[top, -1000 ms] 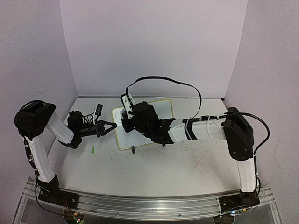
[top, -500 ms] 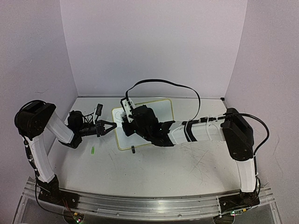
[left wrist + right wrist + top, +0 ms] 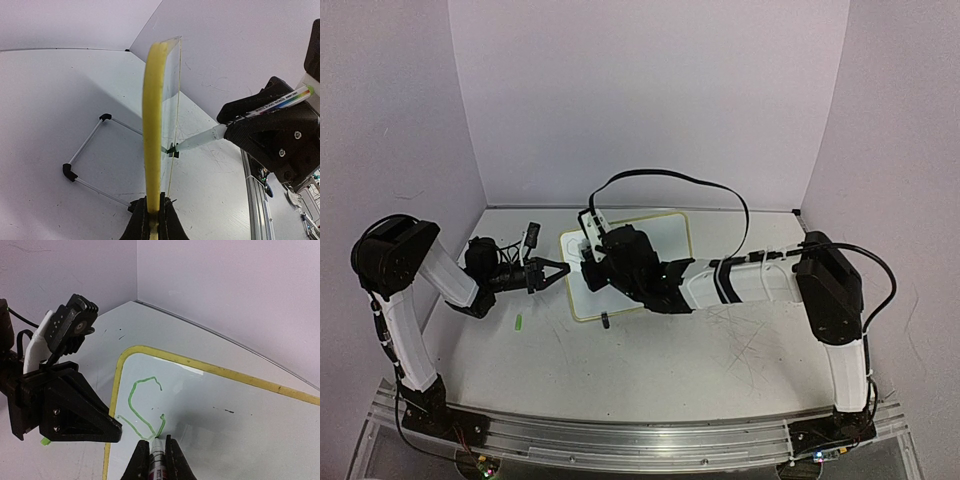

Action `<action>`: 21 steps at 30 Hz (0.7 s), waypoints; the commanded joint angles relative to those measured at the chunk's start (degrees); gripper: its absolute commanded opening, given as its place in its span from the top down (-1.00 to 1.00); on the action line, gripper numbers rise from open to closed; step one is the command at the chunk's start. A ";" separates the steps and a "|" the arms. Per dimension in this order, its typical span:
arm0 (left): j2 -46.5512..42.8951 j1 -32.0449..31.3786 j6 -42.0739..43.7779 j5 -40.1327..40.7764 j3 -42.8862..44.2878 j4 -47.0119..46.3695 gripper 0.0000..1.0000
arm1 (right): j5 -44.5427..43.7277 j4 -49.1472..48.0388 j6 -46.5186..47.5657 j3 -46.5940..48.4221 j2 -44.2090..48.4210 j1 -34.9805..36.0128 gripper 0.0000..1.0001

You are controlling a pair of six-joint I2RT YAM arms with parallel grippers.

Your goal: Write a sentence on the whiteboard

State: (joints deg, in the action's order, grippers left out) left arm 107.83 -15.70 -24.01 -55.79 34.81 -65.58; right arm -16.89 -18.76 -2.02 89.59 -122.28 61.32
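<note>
The whiteboard [image 3: 665, 238] lies tilted at the back middle of the table, its left part under my right arm. My left gripper [image 3: 563, 271] is shut on its yellow left edge [image 3: 152, 125], with the jaws clamped at the bottom of the left wrist view [image 3: 154, 220]. My right gripper [image 3: 156, 452] is shut on a whiteboard marker [image 3: 157, 460]. The marker's tip touches the board [image 3: 225, 410]. Of the sentence, a green "S" [image 3: 136, 405] and a short upward stroke [image 3: 161, 424] show near the board's top left corner.
A small green marker cap [image 3: 519, 323] lies on the table left of the board. The board's wire stand with black feet [image 3: 68, 171] sticks out behind it. One black foot [image 3: 605, 320] shows at the board's near edge. Purple walls close in the table.
My right wrist shifted slightly toward the front over the board a second ago, then held still. The left arm has not moved.
</note>
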 commanded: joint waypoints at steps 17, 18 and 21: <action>-1.57 -0.73 2.74 -0.12 0.77 2.08 1.00 | -5.31 -1.91 0.92 0.07 2.73 -2.17 1.00; -1.49 -0.74 2.81 -0.03 0.79 2.09 1.00 | -5.36 -2.05 0.89 -0.19 3.09 -2.19 1.00; -1.36 -0.83 2.83 -0.04 0.96 2.18 1.00 | -5.40 -2.07 0.70 -0.92 3.53 -2.16 1.00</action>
State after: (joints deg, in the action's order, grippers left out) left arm 107.74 -15.81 -23.97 -55.46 34.83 -65.39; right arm -18.61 -20.18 -1.52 89.95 -121.87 60.60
